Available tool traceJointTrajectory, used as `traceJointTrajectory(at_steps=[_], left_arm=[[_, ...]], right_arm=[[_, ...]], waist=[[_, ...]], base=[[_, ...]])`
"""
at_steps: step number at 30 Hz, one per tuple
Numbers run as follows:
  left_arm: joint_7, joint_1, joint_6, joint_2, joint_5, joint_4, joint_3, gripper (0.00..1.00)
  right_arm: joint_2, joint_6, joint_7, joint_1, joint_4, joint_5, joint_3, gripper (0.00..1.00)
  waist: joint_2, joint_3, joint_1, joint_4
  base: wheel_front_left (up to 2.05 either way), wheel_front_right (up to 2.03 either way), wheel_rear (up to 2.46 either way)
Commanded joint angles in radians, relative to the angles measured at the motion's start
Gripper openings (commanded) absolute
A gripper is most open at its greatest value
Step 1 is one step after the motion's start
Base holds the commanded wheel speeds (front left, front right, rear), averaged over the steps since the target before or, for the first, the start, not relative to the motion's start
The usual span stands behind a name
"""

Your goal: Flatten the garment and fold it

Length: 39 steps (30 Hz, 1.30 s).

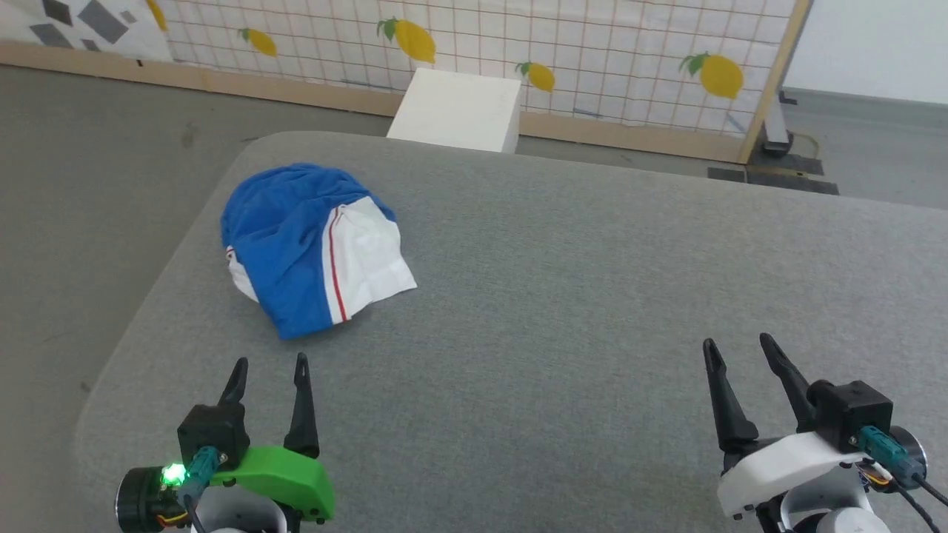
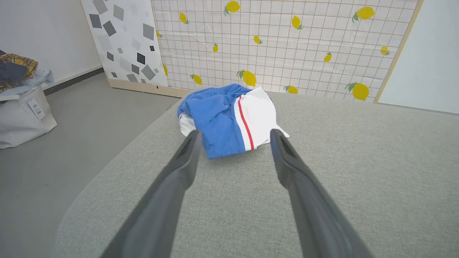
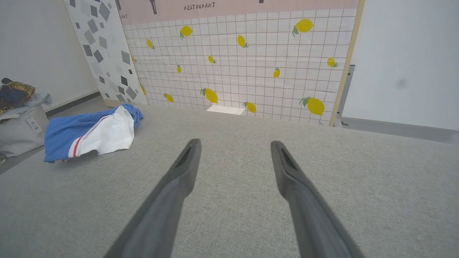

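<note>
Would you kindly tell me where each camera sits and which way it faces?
Head view: atop the robot, looking down at the table and crumpled garment; left gripper and right gripper show, open.
Left wrist view: along its fingers, straight at the garment.
Right wrist view: along its fingers, toward the lemon panel.
Shared: the garment, in all three.

Base of white box (image 1: 455, 111) behind the table (image 1: 563, 311); laundry bag (image 2: 25, 122) partly off-frame left.

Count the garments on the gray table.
1. A crumpled blue-and-white shirt lies near the table's far left corner, ahead of the left gripper. Anything bunched under it would be hidden. Other clothes sit in a bag on the floor.
</note>
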Motion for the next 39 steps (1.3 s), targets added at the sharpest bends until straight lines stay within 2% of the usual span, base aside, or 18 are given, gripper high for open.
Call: traceJointTrajectory(at_steps=[1,18,39], left_arm=[[-0.009,0.015,0.004,0.007,-0.006,0.004,-0.003,1.00],[-0.044,0.031,0.019,0.022,-0.018,0.020,-0.023,1.00],[-0.087,0.047,0.041,0.043,-0.043,0.035,-0.044,1.00]], right_arm=[[0.000,-0.001,-0.011,0.017,0.008,0.011,0.000,1.00],[0.000,-0.001,-0.046,0.029,0.040,0.049,0.004,1.00],[0.001,-0.001,-0.089,0.040,0.079,0.092,0.007,1.00]], waist=[[0.0000,-0.003,0.0000,0.019],[0.0000,-0.011,0.0000,0.111],[0.0000,-0.019,0.0000,0.179]], base=[[0.00,0.00,0.00],[0.00,0.00,0.00],[0.00,0.00,0.00]])
